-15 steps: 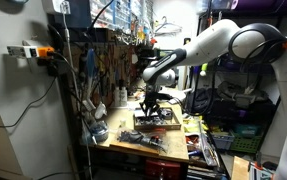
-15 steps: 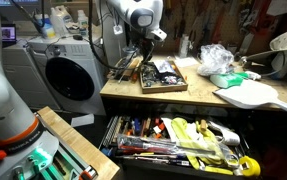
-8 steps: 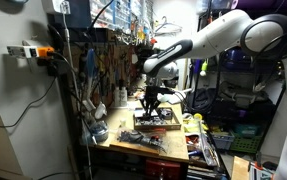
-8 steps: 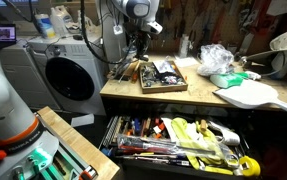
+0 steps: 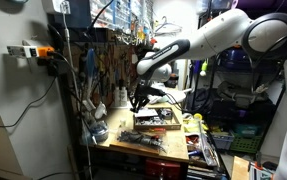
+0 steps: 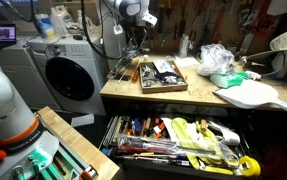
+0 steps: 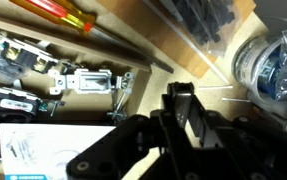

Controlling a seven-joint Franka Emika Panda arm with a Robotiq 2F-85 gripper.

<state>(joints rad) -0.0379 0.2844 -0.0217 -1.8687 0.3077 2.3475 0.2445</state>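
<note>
End effector [image 5: 137,101] first — poised in the air above the bench beside the wooden tray [image 6: 144,87], apart from it. Cannot tell how far open: dark fingers [image 7: 180,98] crowding the bottom of the wrist view, the gap between them lost in shadow. A small dark object gripped.

Close by, in the wrist view: a white light switch [image 7: 83,82] lying flat in the tray, a white printed card [image 7: 45,146] beside it, a red-and-yellow-handled screwdriver [image 7: 71,13] farther up. Past the wooden rim, a bluish coil [image 7: 271,62] in clear wrap.

Looks like a lifting step, with a grasp already made. For a drop toward the switch: needs a straight, slow descent, jaws spread wider than its body and squared to its long sides, clear of card and rim.

Farther out, in an exterior view — tray resting on the bench [image 6: 198,98] at the end nearest the washing machine [image 6: 69,76], crumpled plastic bag [image 6: 216,58] well apart toward the other end, open drawer [image 6: 179,142] of tools underneath.
</note>
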